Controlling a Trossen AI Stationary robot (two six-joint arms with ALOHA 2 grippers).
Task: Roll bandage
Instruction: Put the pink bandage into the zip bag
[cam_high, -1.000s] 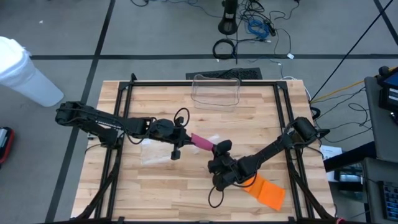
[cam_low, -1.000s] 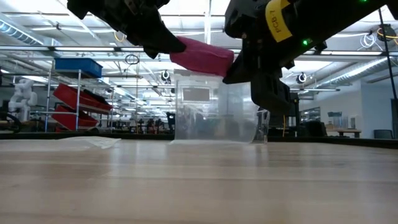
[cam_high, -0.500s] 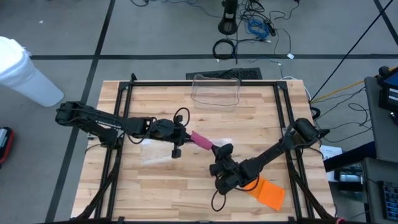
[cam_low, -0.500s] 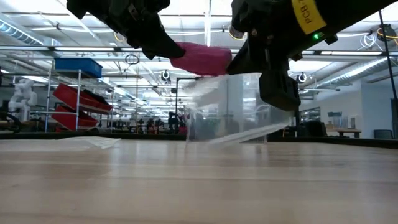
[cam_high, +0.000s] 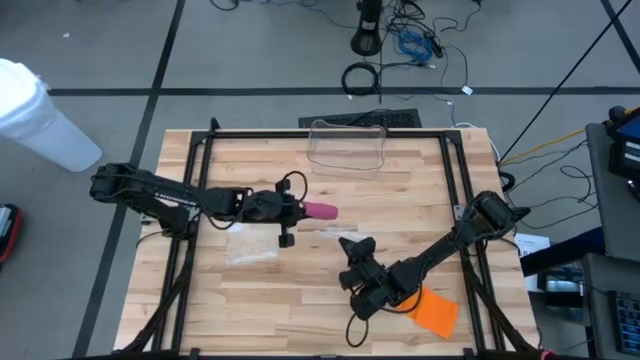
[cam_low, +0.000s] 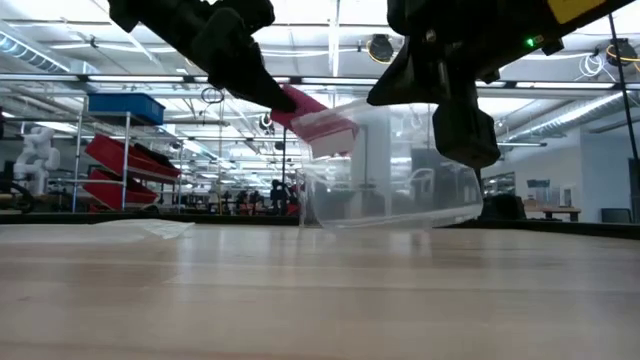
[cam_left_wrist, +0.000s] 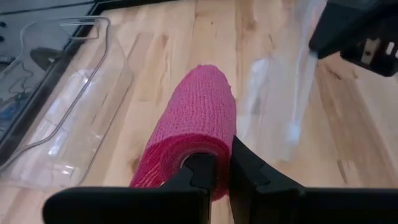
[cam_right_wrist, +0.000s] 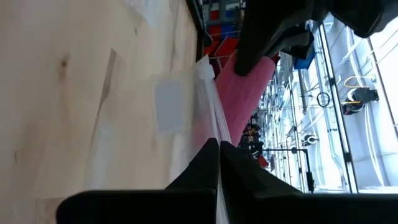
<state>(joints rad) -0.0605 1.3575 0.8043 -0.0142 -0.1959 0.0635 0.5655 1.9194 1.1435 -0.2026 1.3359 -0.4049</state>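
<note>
From above, the left gripper (cam_high: 297, 210) pinches the pink bandage roll (cam_high: 321, 211) mid-table; the right gripper (cam_high: 350, 247), which touched the roll earlier, has moved away. At table height, the roll (cam_low: 312, 118) hangs aloft. The right wrist view shows closed fingers clamping a clear wrapper (cam_right_wrist: 208, 106).

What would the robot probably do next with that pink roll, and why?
Probably the right pincer lets go of the clear wrapper. It is shut on that film, which has slipped clear of the pink bandage roll. The left pincer holds the roll above the table.
</note>
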